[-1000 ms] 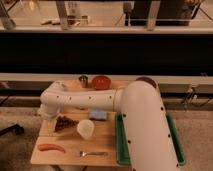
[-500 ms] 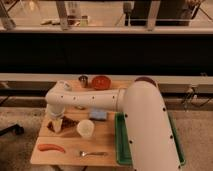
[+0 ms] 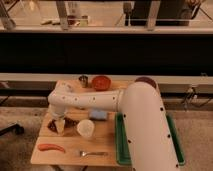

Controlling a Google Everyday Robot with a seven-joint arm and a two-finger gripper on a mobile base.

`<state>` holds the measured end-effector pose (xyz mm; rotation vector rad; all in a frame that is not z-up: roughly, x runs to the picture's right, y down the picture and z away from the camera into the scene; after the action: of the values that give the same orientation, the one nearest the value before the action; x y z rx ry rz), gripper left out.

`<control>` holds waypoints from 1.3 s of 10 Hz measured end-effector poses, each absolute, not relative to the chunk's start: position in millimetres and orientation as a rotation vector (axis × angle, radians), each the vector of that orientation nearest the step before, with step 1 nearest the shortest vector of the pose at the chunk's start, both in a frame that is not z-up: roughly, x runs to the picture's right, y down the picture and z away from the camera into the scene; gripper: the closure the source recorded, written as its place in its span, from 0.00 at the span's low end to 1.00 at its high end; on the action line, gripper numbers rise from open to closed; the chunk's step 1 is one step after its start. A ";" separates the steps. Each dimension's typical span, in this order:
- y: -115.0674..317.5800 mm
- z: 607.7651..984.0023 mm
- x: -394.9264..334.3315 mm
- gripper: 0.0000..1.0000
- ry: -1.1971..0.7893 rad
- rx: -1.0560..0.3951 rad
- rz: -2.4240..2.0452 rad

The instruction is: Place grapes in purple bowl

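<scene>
The grapes (image 3: 51, 126) are a dark reddish-purple bunch lying at the left edge of the wooden table (image 3: 70, 159). My gripper (image 3: 59, 125) points down right onto the bunch, which shows on both sides of it. The white arm (image 3: 95, 101) reaches in from the right and covers much of the table's middle. The purple bowl (image 3: 145, 80) stands at the far right corner, partly hidden behind the arm's thick upper part. It is far from the gripper.
An orange-red bowl (image 3: 101, 82) and a small metal cup (image 3: 83, 80) stand at the back. A white cup (image 3: 85, 128) is just right of the gripper. An orange-red carrot-like item (image 3: 51, 148), a fork (image 3: 93, 153), a blue sponge (image 3: 98, 115) and a green tray (image 3: 120, 145) are nearby.
The gripper and forearm have moved a little to the right, from the table's left edge to over the grapes. The objects on the table have not moved.
</scene>
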<state>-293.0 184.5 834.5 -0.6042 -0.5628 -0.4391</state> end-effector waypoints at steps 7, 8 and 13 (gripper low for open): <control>186.1 861.5 -255.5 0.61 -0.544 -0.655 -0.363; 186.4 861.2 -256.1 0.72 -0.543 -0.655 -0.368; 184.6 860.3 -250.0 1.00 -0.534 -0.659 -0.370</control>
<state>-250.0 184.6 860.3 -0.6591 -0.5339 -0.3695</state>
